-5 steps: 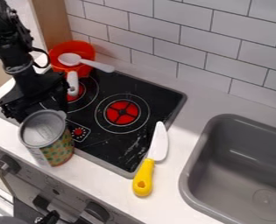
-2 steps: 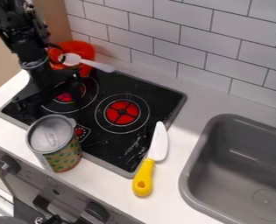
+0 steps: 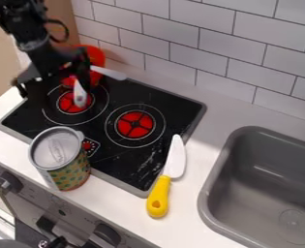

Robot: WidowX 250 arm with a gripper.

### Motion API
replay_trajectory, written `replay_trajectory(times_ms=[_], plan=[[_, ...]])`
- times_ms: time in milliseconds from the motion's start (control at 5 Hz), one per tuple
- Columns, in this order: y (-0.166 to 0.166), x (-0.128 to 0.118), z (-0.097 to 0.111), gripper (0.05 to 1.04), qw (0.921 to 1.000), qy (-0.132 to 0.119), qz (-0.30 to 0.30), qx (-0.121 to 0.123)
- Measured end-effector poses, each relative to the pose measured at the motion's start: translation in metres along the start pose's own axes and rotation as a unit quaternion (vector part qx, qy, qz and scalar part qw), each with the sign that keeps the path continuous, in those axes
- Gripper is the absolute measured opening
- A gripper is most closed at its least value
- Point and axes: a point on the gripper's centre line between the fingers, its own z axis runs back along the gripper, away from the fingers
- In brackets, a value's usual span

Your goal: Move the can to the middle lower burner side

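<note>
Green dots on a yellowish label mark the can point(image 3: 69, 174), which we see standing upright on the surface point(image 3: 115, 201) at about 7 o'clock of the stovetop point(image 3: 115, 159), close against the middle of its lower edge. We judge the move all but finished: the can already seems to be at the middle lower side, off the 2 red burners, though we cannot tell whether its base touches the stove's rim. The black tool point(image 3: 53, 91) is at 12 o'clock from the can, well apart, its 2 fingers spread and nothing we can see held between them. If this spot is the goal, we think only clearing the arm remains. Around the can's side we find a patterned label and a paler panel, with no writing we can make out.
</note>
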Motion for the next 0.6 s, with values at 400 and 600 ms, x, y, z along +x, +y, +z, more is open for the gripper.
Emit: replay_trajectory(times_ms=[400, 600], plan=[[-0.004, 0.034, 0.039, 0.999, 0.9910, -0.008, -0.131, -0.025], [0.011, 0.056, 0.025, 0.999, 0.9774, 0.018, -0.206, 0.042]])
